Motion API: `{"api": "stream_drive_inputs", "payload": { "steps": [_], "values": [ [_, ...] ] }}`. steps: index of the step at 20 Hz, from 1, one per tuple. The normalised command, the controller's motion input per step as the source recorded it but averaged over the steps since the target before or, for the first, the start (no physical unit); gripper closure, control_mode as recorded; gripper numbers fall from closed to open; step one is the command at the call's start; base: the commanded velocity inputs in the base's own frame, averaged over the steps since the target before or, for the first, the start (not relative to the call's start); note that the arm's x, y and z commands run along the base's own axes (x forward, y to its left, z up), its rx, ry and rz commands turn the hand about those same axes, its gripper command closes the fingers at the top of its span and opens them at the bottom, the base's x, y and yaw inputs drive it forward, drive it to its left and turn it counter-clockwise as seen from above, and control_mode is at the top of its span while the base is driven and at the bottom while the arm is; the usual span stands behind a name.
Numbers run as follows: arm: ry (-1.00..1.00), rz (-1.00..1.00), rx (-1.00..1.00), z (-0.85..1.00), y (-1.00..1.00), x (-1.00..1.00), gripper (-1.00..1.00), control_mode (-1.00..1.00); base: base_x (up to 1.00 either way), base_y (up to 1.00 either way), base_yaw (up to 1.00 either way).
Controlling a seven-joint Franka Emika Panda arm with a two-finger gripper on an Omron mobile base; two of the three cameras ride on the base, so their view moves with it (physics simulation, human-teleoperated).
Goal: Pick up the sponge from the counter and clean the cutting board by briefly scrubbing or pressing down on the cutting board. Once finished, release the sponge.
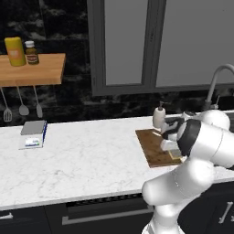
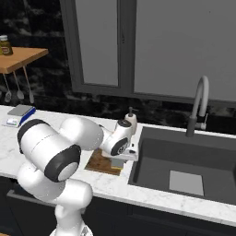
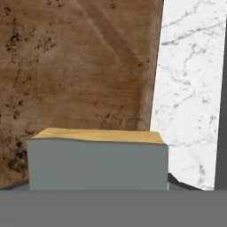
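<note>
The sponge [image 3: 97, 162], yellow with a grey scrub face towards the camera, rests on the brown wooden cutting board [image 3: 80, 66] near the board's edge. Beside that edge runs the white marble counter [image 3: 190, 88]. In the right base view my gripper [image 2: 119, 158] points down over the board [image 2: 97, 162], with the sponge [image 2: 117, 163] as a grey block right under the hand. From the left base camera the hand [image 1: 170, 144] is low over the board [image 1: 153, 146], and my own arm covers much of it. The fingertips are hidden, so I cannot make out whether they still clamp the sponge.
A white soap dispenser [image 1: 159, 116] stands just behind the board. The dark sink [image 2: 184, 161] and its faucet [image 2: 198, 106] lie right of the board. A flat scale [image 1: 33, 134] sits far left on the counter [image 1: 91, 160], below a wooden shelf [image 1: 32, 68] with bottles and hanging utensils.
</note>
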Motion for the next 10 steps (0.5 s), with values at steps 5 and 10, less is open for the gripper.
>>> {"api": "stream_drive_inputs", "payload": {
  "steps": [5,10],
  "values": [
    [-0.26,0.0,0.01,-1.0,0.08,0.37,1.0,-1.0,0.0,0.0,0.0],
    [-0.17,0.0,0.03,-0.3,0.1,0.57,1.0,-1.0,0.0,0.0,0.0]
  ]
}}
